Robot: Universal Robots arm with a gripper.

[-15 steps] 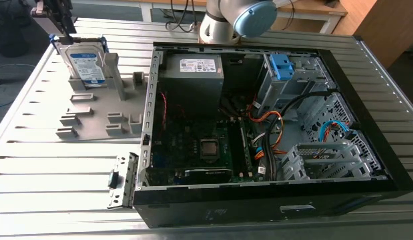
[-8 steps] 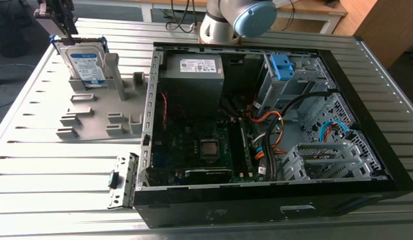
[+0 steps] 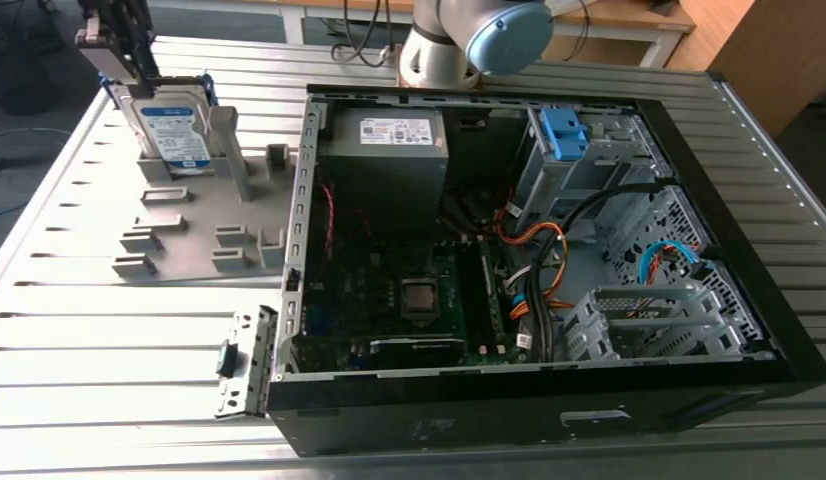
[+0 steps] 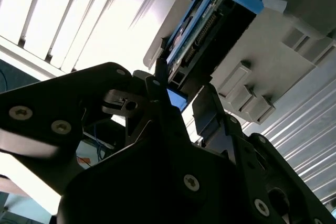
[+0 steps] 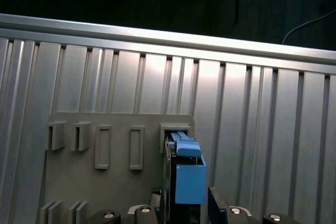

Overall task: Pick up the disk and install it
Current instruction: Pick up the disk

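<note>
Gripper (image 4: 181, 95) jaws apart astride disk (image 3: 173, 130) | upright in grey holder (image 3: 186, 220) | case (image 3: 749, 300) beside

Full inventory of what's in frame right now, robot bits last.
disk: one, silver with a white-and-blue label and blue rails, standing on edge in the holder
holder: one, grey, on the table at the exterior view's left of the case
case: one, black, open, on the table
power supply: one, grey with a white sticker, inside the case
bracket: one, blue, on the metal bay in the case
circuit board: one, green, on the case floor
cables: several, orange, black and blue, inside the case
metal strip: one, silver, beside the case's near corner
table: one, silver, slatted
arm: one, grey with a pale blue cap, behind the case
pincer: one, black, at the disk's top edge
</note>
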